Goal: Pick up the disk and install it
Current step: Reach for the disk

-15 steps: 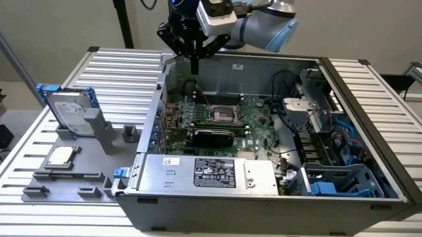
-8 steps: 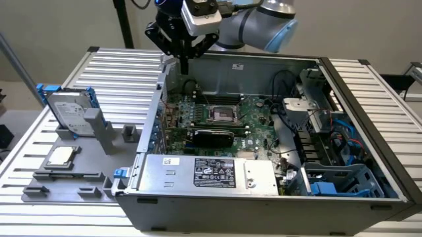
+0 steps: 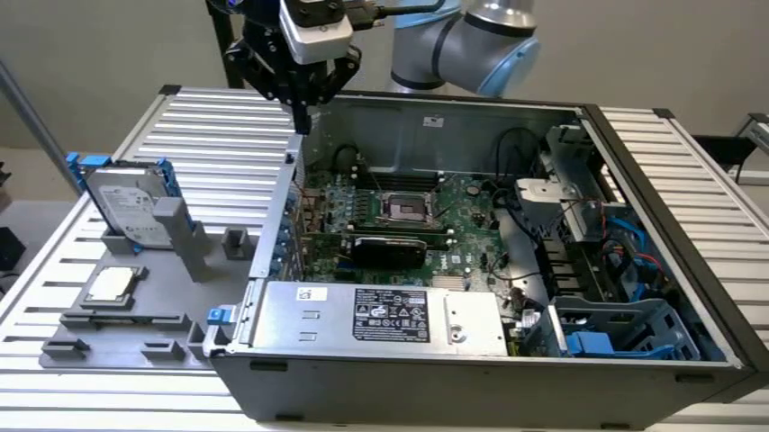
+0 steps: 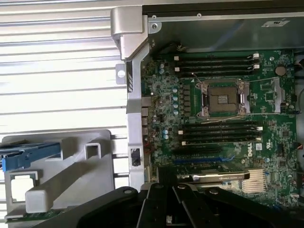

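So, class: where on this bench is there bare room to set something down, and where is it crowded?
Free: the ribbed table between the disk and the rear corner of the computer case, and the strip beside the case at the exterior view's right. Crowded: the grey fixture holding disk and processor chip, and the case interior.

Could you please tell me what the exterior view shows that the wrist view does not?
Exterior view: the large silver box with a black-and-white label, the blue plastic bay in a corner of the metal case, and the white-labelled face of the silver-grey disk, upright in the grey plastic holder.
Wrist view: the white lettering printed on the green circuit board.
Both: that board with its square socket, the disk's blue rail, the holder, and the gripper, jaws shut and empty, above the case's edge.
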Robot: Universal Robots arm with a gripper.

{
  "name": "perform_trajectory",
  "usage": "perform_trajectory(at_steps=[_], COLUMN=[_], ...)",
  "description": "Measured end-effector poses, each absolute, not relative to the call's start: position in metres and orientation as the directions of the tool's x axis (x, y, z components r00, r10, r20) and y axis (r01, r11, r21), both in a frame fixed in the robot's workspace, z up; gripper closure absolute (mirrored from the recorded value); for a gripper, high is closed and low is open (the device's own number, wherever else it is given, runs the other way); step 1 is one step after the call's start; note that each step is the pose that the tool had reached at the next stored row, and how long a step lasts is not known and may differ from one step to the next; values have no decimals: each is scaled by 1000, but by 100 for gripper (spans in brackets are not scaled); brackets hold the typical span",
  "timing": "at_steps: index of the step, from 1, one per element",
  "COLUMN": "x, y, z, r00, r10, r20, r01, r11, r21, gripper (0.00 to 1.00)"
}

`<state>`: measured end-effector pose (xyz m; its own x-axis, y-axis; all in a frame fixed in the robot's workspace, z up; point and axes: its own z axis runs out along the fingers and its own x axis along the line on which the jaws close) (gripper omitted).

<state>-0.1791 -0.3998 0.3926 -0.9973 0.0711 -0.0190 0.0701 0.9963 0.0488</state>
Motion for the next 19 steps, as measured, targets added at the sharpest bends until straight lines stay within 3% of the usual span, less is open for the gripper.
perform_trajectory(at_steps=[19], x=[-265], y=[-399], z=[392], r00=[-997], r10=[71], r20=[-19], r01=[70], r11=[996], r21=[49], gripper=[89])
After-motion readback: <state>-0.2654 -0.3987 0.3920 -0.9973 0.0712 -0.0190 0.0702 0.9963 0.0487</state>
